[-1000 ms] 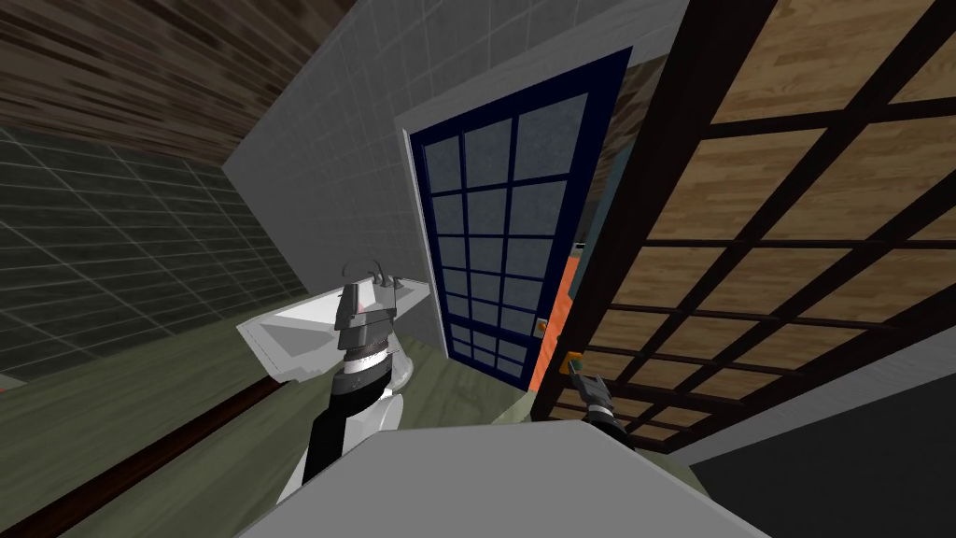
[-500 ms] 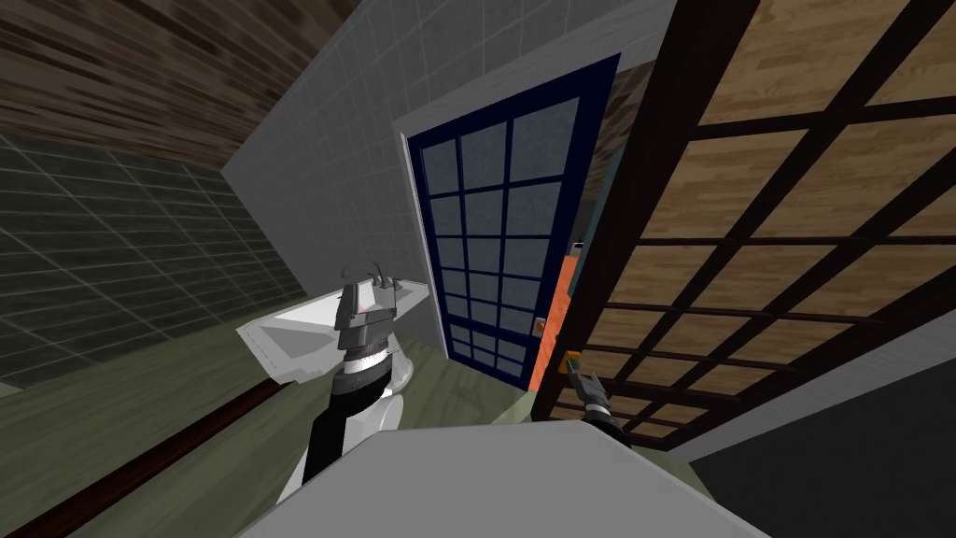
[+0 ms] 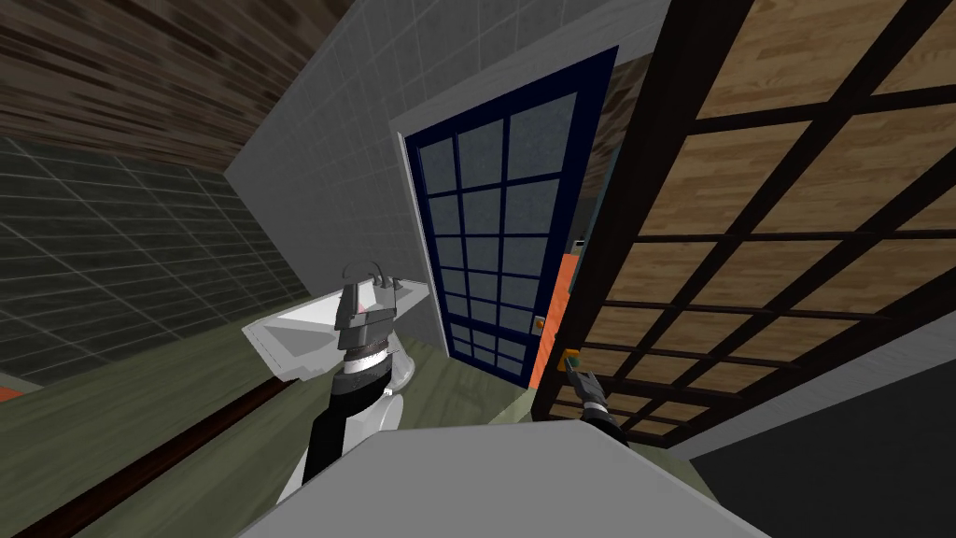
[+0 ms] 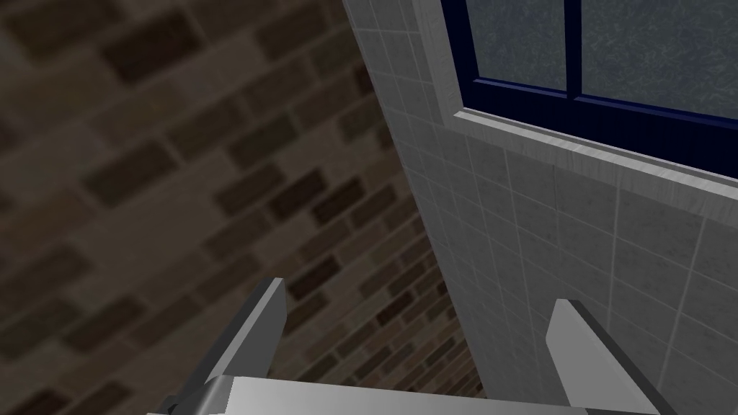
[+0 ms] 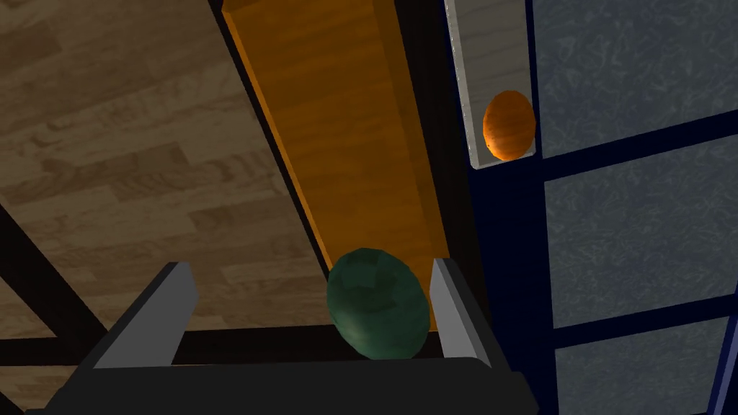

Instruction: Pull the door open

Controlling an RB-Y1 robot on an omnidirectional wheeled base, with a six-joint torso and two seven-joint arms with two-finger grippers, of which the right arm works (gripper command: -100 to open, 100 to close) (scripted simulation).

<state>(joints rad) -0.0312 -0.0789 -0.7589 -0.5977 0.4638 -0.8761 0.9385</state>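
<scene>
The door (image 3: 775, 233) has light wood panels in a dark grid and swings at my right; its orange handle plate is at my right hand. Low on that plate sits its green knob (image 3: 567, 355), round and dark green (image 5: 375, 313). My right gripper (image 3: 571, 366) is at the knob. In the right wrist view the right gripper (image 5: 311, 268) is open around it: the knob lies against one finger (image 5: 450, 302) and the other finger stands well off it. My left gripper (image 3: 377, 276) is raised over the sink, open and holding nothing (image 4: 421, 295).
A dark blue door with frosted panes (image 3: 495, 233) stands in a white frame in the tiled wall, bearing an orange knob (image 5: 509, 125). A white sink (image 3: 299, 332) is below my left arm. Dark green tiles cover the wall on the left (image 3: 112, 252).
The whole head picture has shifted slightly, so I have moved a little. The wood door's edge leans a bit further left, and my right gripper stays at the green knob.
</scene>
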